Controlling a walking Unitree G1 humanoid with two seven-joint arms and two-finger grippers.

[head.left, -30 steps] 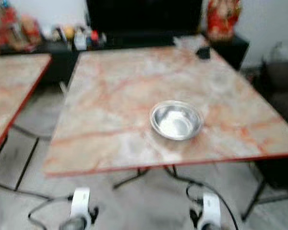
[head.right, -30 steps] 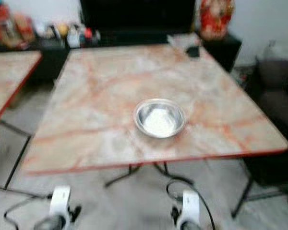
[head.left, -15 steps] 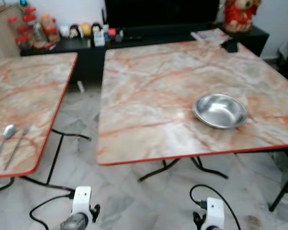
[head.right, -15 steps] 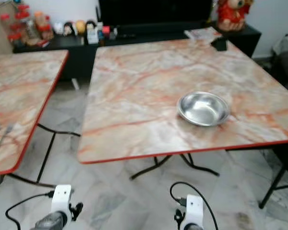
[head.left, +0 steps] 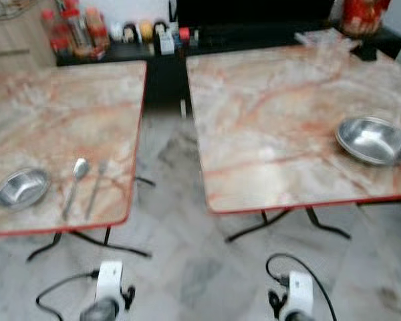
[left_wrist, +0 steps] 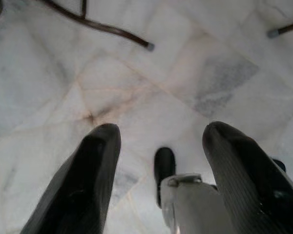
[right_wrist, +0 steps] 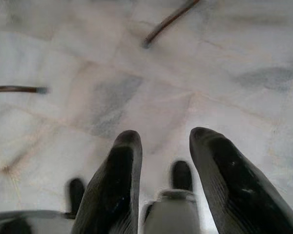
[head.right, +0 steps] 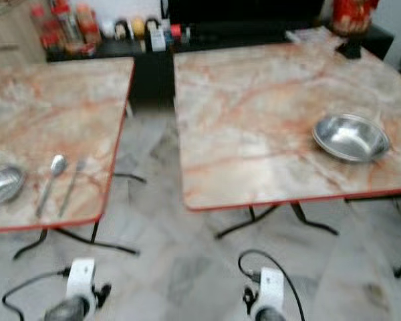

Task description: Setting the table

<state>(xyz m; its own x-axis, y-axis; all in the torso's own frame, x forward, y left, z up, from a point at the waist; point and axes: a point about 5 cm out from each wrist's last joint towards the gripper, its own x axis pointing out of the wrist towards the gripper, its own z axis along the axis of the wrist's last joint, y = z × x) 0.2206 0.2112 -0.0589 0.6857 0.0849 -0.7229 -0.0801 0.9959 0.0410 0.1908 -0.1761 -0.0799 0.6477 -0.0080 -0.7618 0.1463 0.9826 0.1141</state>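
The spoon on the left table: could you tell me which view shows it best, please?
The left eye view: the spoon lies whole between bowl and fork. The right eye view shows it nearer the edge; both wrist views show floor.

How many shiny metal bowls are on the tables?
2. One bowl sits on the left table near its front edge, beside a spoon. The other bowl sits on the right table, toward its right side. The picture is blurry, but no others show.
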